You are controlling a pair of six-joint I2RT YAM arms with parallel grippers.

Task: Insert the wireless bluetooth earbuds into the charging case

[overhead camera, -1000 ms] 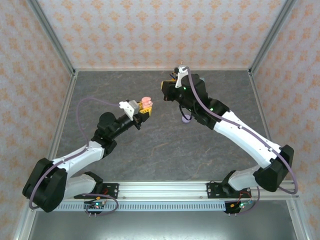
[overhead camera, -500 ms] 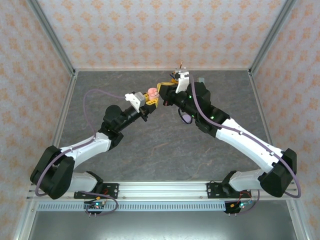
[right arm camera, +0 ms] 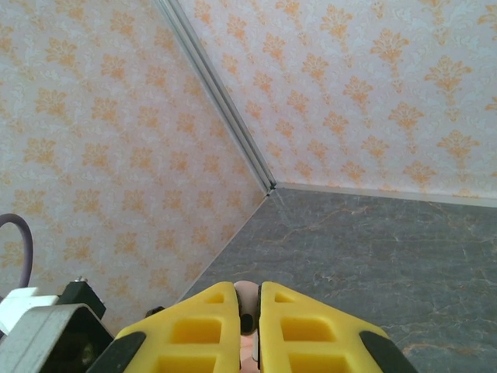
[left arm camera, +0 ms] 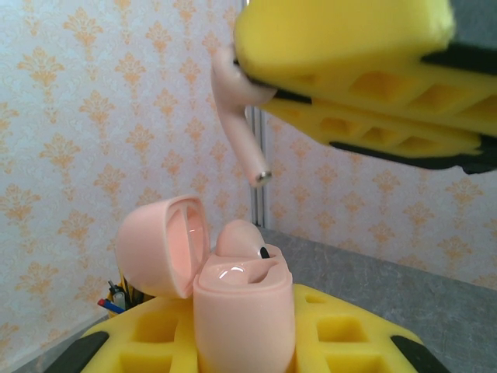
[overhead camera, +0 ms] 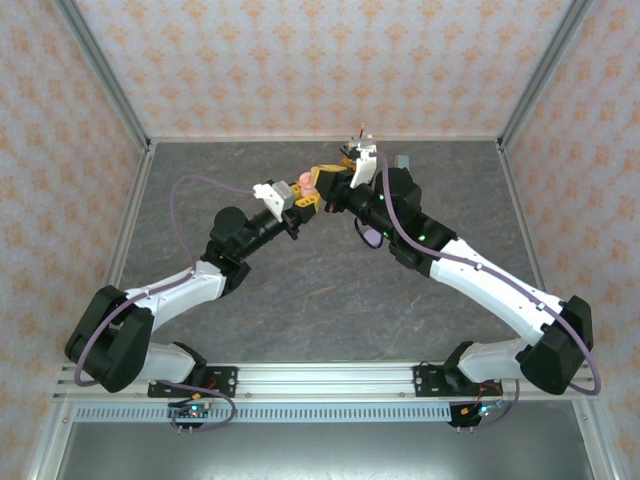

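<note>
My left gripper (overhead camera: 303,197) is shut on the open pale pink charging case (left arm camera: 242,311), held upright above the table. Its lid (left arm camera: 161,245) is swung back to the left. One pink earbud (left arm camera: 238,237) sits in the case's far socket. My right gripper (overhead camera: 330,178) is shut on another pale pink earbud (left arm camera: 239,116), which hangs stem down just above the case, slightly behind its open top. In the right wrist view that earbud (right arm camera: 247,297) is pinched between the yellow fingers (right arm camera: 210,326).
A lilac round case (overhead camera: 372,237) lies on the grey tabletop (overhead camera: 300,290) under my right arm. A small grey object (overhead camera: 402,160) sits near the back wall. Patterned walls close in the left, back and right sides.
My left arm has carried the pink case up and to the right, to meet the right gripper. The right gripper came slightly left and now holds its earbud over the case.
</note>
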